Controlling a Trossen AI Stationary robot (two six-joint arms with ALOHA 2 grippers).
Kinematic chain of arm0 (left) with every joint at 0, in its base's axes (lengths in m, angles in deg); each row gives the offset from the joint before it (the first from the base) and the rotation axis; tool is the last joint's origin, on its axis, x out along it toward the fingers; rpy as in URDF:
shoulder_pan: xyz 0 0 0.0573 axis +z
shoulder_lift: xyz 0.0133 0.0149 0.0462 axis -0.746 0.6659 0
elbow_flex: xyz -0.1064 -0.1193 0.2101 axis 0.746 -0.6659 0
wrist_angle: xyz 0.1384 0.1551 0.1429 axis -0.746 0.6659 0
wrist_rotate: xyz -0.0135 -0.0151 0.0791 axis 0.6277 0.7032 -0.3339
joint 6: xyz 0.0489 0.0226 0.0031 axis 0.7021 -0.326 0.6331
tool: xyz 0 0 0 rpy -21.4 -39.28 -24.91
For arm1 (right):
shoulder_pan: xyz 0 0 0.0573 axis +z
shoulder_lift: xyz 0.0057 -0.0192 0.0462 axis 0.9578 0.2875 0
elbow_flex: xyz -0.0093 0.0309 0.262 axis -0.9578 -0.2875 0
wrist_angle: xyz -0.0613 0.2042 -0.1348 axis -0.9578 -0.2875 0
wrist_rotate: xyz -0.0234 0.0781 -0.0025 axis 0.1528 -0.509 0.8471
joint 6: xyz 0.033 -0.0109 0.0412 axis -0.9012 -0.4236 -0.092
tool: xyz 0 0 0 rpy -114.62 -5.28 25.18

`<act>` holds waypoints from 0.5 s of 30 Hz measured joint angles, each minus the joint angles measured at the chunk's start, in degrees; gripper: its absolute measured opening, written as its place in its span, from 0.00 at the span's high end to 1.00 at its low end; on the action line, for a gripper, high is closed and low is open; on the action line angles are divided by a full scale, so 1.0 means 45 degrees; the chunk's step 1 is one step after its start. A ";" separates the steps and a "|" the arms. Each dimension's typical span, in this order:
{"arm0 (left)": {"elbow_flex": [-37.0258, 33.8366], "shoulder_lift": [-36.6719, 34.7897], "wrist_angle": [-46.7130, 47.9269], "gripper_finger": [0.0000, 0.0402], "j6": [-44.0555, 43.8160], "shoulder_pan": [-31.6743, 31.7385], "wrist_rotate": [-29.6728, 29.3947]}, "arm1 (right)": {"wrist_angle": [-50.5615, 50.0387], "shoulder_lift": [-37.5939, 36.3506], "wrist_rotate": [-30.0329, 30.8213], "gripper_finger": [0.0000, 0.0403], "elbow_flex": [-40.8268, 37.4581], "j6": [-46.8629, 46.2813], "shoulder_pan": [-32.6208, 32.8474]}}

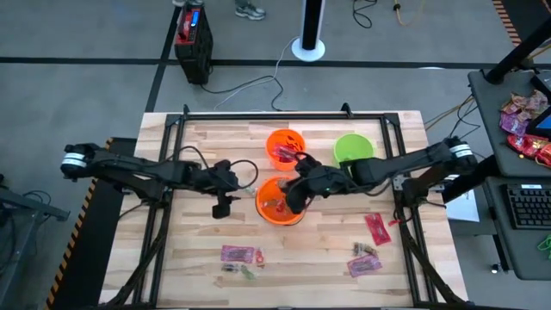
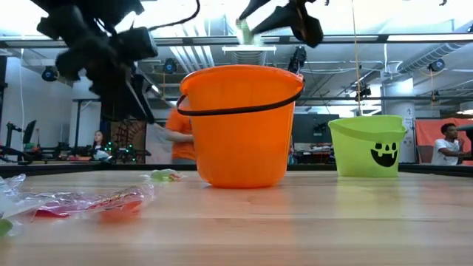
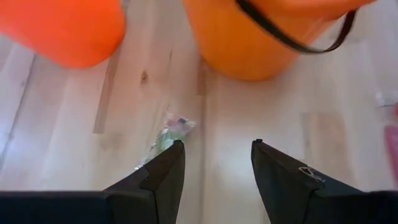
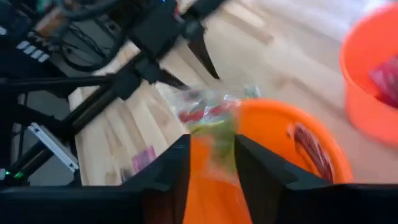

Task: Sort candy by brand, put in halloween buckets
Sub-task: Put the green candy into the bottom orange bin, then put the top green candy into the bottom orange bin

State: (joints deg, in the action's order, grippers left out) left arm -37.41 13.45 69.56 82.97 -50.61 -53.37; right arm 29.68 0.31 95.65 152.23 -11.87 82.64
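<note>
In the high view, two orange buckets stand mid-table, the near one [image 1: 277, 207] and the far one [image 1: 285, 145], with the green bucket [image 1: 353, 148] to their right. My right gripper [image 1: 297, 196] hangs over the near orange bucket [image 4: 280, 149], opening to let go of a green-and-clear candy [image 4: 214, 121]. My left gripper [image 1: 225, 209] is open, above the table just left of that bucket. In its wrist view the fingers [image 3: 217, 146] point at bare wood, and a small green-and-clear candy [image 3: 168, 134] lies beside one fingertip. Flat red and pink packets [image 1: 241, 255] lie near the table's near edge. My right gripper is releasing the green-and-clear candy [image 4: 217, 134] from between its two fingers, which come from above and point down. The candy is lifted clear and sticks out past the fingertips over the near orange bucket's opening. In the low view it shows pale green [image 2: 244, 31] above the bucket rim.
More packets lie on the right near side [image 1: 377, 228] [image 1: 364, 263], and a tiny piece [image 1: 244, 272] lies below the left packet. Both orange buckets hold candy. A black frame [image 1: 284, 114] runs round the table. A heap of packets [image 1: 525, 120] sits on a side table to the right.
</note>
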 joint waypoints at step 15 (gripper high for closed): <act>-0.0514 0.3322 -0.2125 0.58 0.2537 0.1331 0.0015 | -0.0797 -0.0348 -0.0189 0.53 0.0010 -0.1182 0.0001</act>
State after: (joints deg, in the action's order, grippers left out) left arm -39.73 28.40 60.00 94.38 -44.62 -53.30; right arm 26.09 -1.26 94.80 152.27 -17.19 82.64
